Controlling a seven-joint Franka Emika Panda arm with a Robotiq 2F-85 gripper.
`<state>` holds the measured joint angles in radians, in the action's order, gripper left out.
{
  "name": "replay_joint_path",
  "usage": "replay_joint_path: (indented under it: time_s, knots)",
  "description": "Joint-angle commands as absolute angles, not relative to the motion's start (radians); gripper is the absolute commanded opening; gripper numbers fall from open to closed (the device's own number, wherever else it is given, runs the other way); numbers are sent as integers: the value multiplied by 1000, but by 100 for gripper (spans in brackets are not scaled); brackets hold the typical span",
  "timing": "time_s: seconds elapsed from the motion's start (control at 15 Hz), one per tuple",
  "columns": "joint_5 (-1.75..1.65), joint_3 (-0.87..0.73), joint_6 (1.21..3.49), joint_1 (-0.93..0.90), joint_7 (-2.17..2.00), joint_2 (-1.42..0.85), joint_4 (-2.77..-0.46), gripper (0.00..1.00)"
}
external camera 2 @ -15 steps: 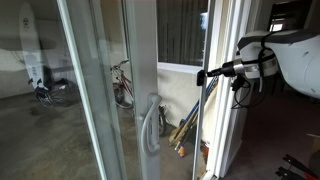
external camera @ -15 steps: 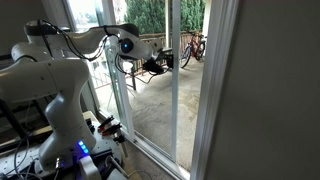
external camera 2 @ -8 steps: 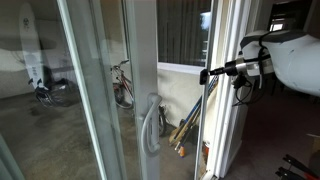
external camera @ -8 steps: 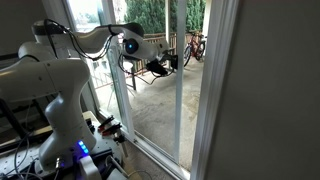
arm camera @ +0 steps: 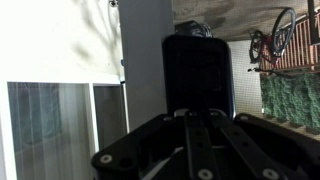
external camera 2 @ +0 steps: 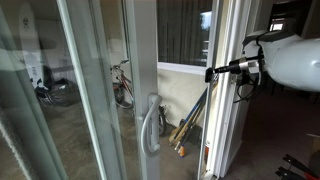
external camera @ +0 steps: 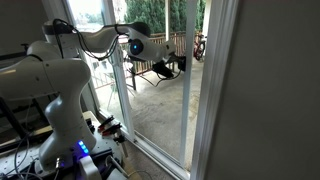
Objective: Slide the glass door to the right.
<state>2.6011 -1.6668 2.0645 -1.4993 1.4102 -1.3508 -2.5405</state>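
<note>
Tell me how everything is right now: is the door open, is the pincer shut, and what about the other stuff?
glass door: partly open, with a clear gap beside its white edge.
pincer: shut, holding nothing, tip against the door's edge.
bicycle: parked upright outside.
blue light: switched on, low on the robot's base.

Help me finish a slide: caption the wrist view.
Shut gripper beside the white edge of the glass door, a bicycle outside beyond.
</note>
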Motion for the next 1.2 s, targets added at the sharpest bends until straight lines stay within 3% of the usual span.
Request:
replay_joint_path:
  time_s: [0.0, 0.6, 1.13]
  knots:
    - [2598, -1680, 2045, -1410, 1398, -1329, -2542, 0]
    - [2599, -1675, 2027, -1244, 1400, -1323, -2545, 0]
    - [2601, -1631, 2045, -1321, 1401, -1329, -2548, 0]
